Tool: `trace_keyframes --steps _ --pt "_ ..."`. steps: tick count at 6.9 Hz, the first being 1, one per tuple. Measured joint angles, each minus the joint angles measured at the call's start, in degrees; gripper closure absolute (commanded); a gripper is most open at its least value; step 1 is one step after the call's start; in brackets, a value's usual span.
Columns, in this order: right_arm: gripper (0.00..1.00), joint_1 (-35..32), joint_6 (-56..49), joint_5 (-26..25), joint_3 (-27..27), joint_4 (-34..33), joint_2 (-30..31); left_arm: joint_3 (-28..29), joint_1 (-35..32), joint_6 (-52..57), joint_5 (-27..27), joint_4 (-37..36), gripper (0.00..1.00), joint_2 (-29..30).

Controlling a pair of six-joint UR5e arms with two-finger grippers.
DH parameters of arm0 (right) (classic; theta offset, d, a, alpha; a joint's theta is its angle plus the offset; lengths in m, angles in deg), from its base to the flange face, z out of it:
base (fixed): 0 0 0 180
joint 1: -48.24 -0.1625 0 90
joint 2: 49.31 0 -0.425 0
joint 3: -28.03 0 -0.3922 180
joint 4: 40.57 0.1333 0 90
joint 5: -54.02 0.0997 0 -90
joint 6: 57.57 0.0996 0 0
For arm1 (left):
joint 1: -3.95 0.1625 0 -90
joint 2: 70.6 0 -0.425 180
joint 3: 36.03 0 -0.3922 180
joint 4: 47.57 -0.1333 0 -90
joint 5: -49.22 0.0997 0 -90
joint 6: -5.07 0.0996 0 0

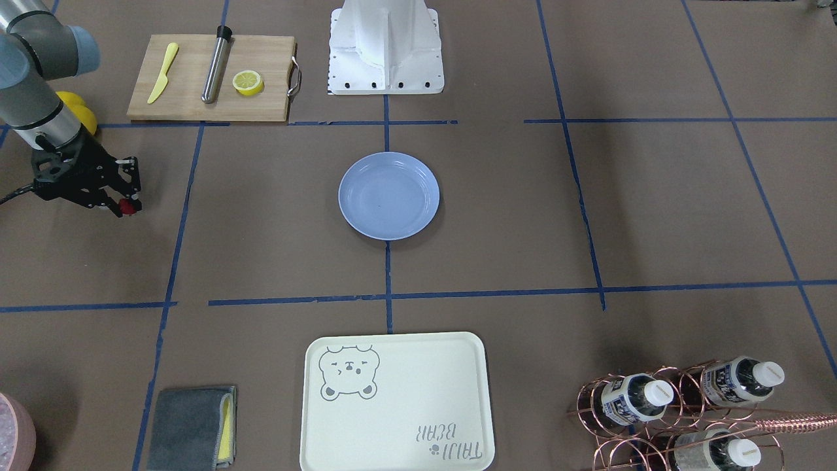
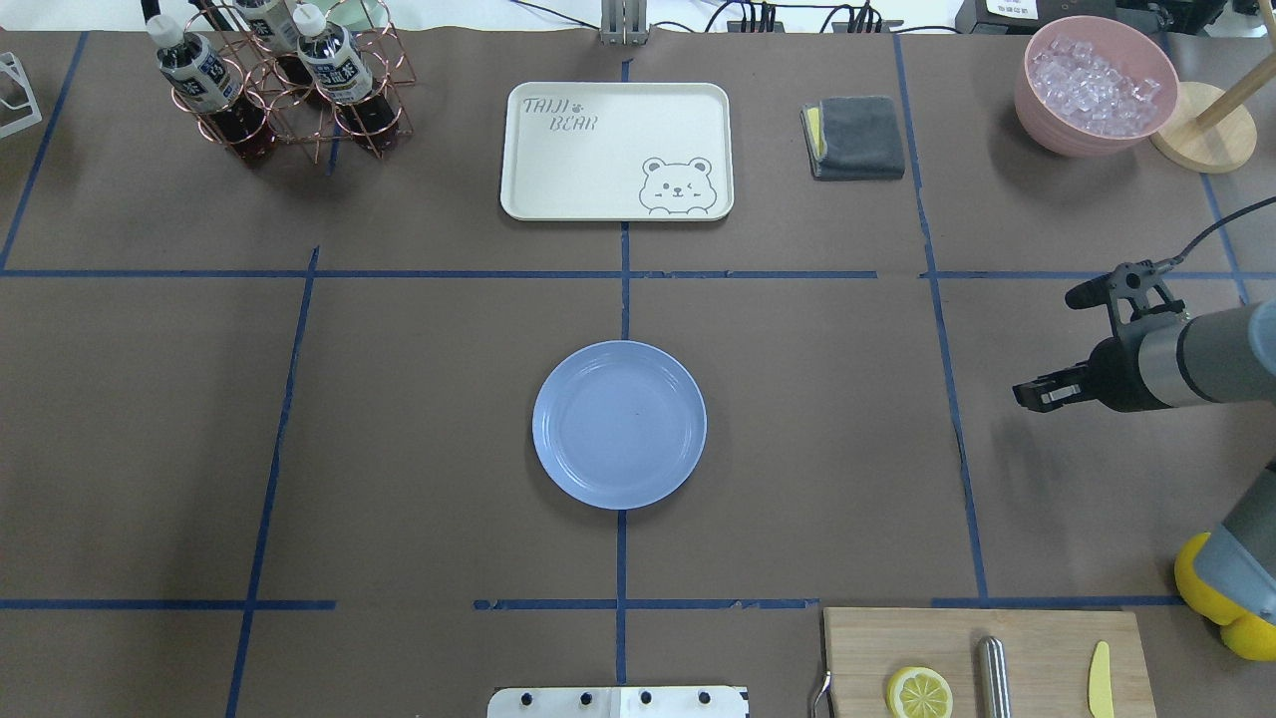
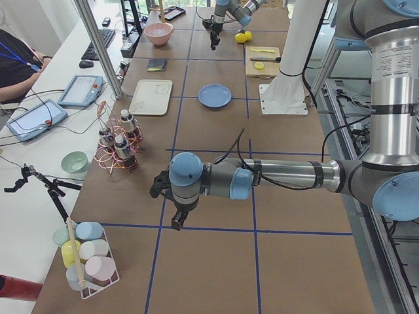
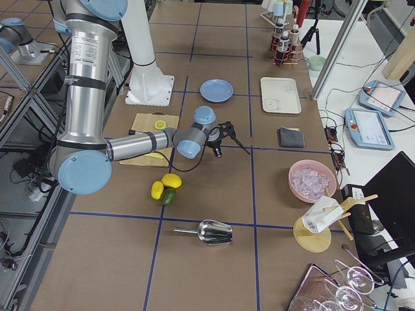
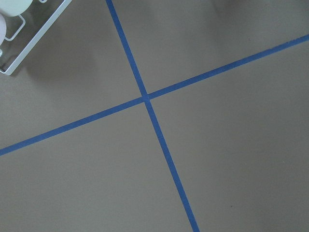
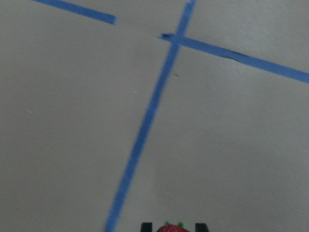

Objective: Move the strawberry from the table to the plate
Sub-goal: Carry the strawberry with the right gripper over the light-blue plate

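Observation:
The small red strawberry (image 1: 129, 208) hangs above the brown table (image 1: 588, 216), held between the fingertips of my right gripper (image 1: 127, 204), which is shut on it. The right wrist view shows the strawberry (image 6: 169, 227) at its bottom edge between two black fingertips. The gripper (image 2: 1027, 393) is far to the right of the light blue plate (image 2: 619, 424) in the overhead view. The plate (image 1: 389, 196) sits bare at the table's middle. My left gripper (image 3: 177, 219) shows only in the exterior left view, well above the table's near end; I cannot tell its state.
A wooden cutting board (image 1: 209, 78) carries a lemon half (image 1: 248, 82), a yellow knife and a metal cylinder. Whole lemons (image 4: 166, 188) lie near the right arm. A cream bear tray (image 2: 616, 150), grey cloth (image 2: 855, 137), bottle rack (image 2: 279, 90) and pink ice bowl (image 2: 1095, 85) line the far side.

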Motion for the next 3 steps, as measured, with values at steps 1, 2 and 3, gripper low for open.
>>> trace_keyframes --steps 1,2,3 --pt "1.0 1.8 4.4 -0.1 -1.9 -7.6 -6.9 0.0 0.0 0.0 0.0 0.0 0.0 0.0" --pt "1.0 4.7 9.6 -2.0 -2.6 -15.8 -15.1 0.0 0.0 -0.1 0.0 0.0 0.0 0.0" --pt "1.0 8.6 14.6 -6.1 -2.2 -23.2 -23.2 0.0 0.0 -0.1 0.0 0.0 0.0 0.0"
